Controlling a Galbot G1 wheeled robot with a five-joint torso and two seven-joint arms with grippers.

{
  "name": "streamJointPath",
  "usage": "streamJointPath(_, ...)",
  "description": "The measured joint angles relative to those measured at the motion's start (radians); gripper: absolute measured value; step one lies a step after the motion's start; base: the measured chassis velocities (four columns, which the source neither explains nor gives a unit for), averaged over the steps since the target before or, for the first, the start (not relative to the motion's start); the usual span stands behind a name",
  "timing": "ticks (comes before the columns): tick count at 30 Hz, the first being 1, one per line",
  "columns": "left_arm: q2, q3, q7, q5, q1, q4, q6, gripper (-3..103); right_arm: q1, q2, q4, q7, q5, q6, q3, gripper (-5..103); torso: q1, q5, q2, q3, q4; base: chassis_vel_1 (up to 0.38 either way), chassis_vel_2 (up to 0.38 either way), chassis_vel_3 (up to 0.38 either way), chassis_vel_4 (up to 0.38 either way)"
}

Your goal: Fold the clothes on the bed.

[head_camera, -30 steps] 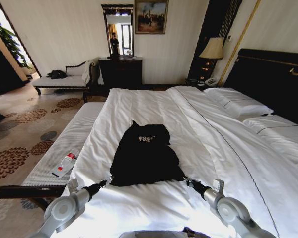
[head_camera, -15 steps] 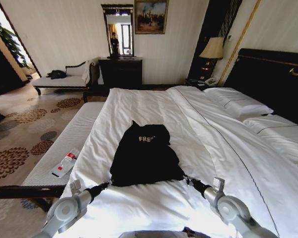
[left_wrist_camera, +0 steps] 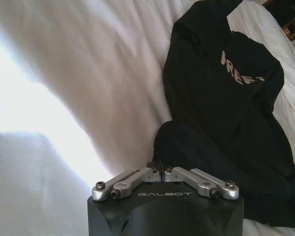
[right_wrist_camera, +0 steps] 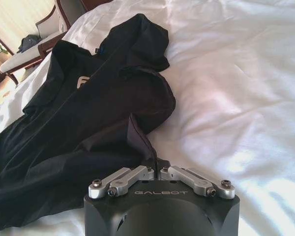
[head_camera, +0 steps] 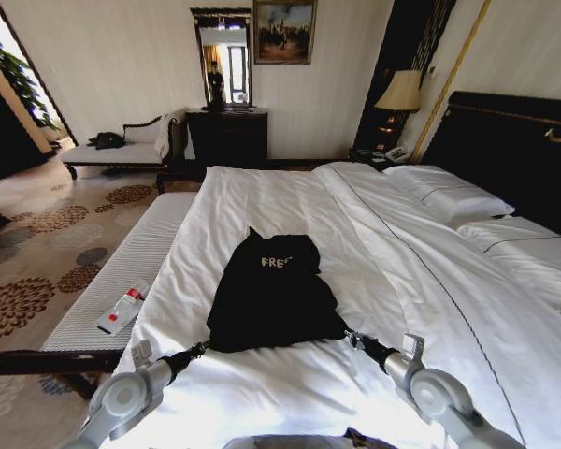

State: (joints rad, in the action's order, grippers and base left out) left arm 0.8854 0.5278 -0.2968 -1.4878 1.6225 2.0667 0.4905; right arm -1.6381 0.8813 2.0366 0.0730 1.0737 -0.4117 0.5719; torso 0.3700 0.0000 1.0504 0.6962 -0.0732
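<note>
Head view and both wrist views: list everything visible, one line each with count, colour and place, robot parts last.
Top: one, black with white lettering, lying mid-bed, its near corners at the grippers.
Bed: one, white sheets, dark headboard, right of centre.
Pillows: two, white, by the headboard.
Bench: one, white cushion, along the bed's left side.
Small pack: one, white and red, on the bench.
Chaise: one, white cushion, dark frame, far left.
Dresser: one, dark, far wall, under a mirror.
Lamp: one, cream shade, beside the headboard.
Left gripper: one, black, shut on the top's near left corner.
Right gripper: one, black, shut on the near right corner.
</note>
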Motion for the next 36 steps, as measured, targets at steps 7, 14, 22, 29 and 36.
streamJointPath(7, 0.008, 0.036, -0.003, -0.001, 0.035, 0.041, -0.007, 0, -0.019, 0.004, 0.029, 0.011, 0.02, -0.007, 0.012, 1, 0.0, 0.0, 0.0, 0.0, 0.0, 0.0, 0.0, 0.0, 0.0)
streamJointPath(14, 0.06, 0.157, -0.02, -0.024, 0.124, 0.19, -0.019, 0, -0.106, 0.029, 0.149, 0.049, 0.096, -0.035, 0.069, 1, 0.0, 0.0, 0.0, 0.0, -0.0002, 0.0, 0.0, 0.0, 0.0)
streamJointPath(22, 0.108, 0.25, -0.018, -0.027, 0.238, 0.277, -0.023, 0, -0.18, 0.043, 0.213, 0.082, 0.091, -0.076, 0.097, 1, 0.0, 0.0, 0.0, 0.0, 0.0, 0.0, 0.0, 0.0, 0.0)
streamJointPath(29, 0.137, 0.363, 0.006, -0.054, 0.332, 0.316, -0.026, 0, -0.228, 0.036, 0.255, 0.167, 0.138, -0.198, 0.168, 1, 0.0, 0.0, 0.0, 0.0, 0.0, 0.0, 0.0, 0.0, 0.0)
streamJointPath(36, 0.152, 0.464, 0.018, -0.095, 0.416, 0.356, -0.027, 0, -0.241, 0.029, 0.287, 0.207, 0.195, -0.254, 0.218, 1, 0.0, 0.0001, 0.0, 0.0, 0.0, 0.0, 0.0, 0.0, 0.0)
